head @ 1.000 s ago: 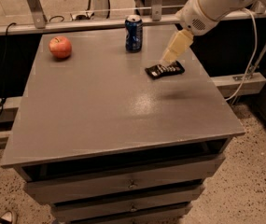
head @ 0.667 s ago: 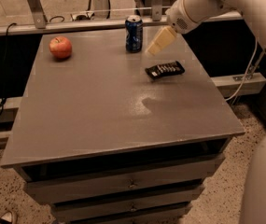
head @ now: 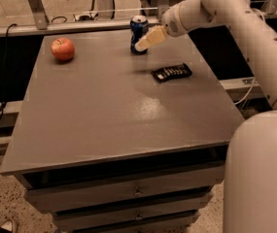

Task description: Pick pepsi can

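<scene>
The pepsi can, a small upright blue can with a silver top, stands near the far edge of the grey table. My gripper reaches in from the right on the white arm. Its pale fingers point left and down and overlap the can's lower right side in the camera view. I cannot tell whether they touch the can.
A red apple sits at the far left of the table. A flat black packet lies to the right of centre, in front of the gripper. My white arm spans the right side. Drawers sit under the tabletop.
My gripper has moved left and away from above the black packet to the right side of the pepsi can. The can, apple and packet have not moved.
</scene>
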Motion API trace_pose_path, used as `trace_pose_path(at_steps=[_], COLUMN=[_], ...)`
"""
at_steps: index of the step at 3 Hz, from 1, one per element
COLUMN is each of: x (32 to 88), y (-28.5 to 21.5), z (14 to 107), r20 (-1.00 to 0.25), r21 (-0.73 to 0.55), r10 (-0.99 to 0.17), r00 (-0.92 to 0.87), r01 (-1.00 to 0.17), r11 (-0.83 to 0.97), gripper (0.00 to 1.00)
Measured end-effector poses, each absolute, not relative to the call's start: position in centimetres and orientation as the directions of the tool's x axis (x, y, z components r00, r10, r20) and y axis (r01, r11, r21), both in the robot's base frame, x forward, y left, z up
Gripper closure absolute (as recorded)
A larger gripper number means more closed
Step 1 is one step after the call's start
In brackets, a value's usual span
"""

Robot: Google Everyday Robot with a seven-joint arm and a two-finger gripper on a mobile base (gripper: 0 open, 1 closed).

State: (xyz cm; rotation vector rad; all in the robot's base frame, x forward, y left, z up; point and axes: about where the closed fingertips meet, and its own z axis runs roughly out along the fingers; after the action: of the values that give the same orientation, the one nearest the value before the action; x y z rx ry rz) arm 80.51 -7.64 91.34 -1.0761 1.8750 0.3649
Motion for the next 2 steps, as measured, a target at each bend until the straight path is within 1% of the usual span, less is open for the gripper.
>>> trace_pose_path(at_steps=[1, 2], x=[82.8, 84.4], y=[-5.6, -3.7], z=[90.5, 90.8], r20=[-0.873, -0.903], r21=[-0.110, -0.077], r10=[-0.439, -0.377], r00=[-0.214, -0.205], r01=[-0.789, -0.787], r11=[0.605, 0.612], gripper=[0.00, 0.00])
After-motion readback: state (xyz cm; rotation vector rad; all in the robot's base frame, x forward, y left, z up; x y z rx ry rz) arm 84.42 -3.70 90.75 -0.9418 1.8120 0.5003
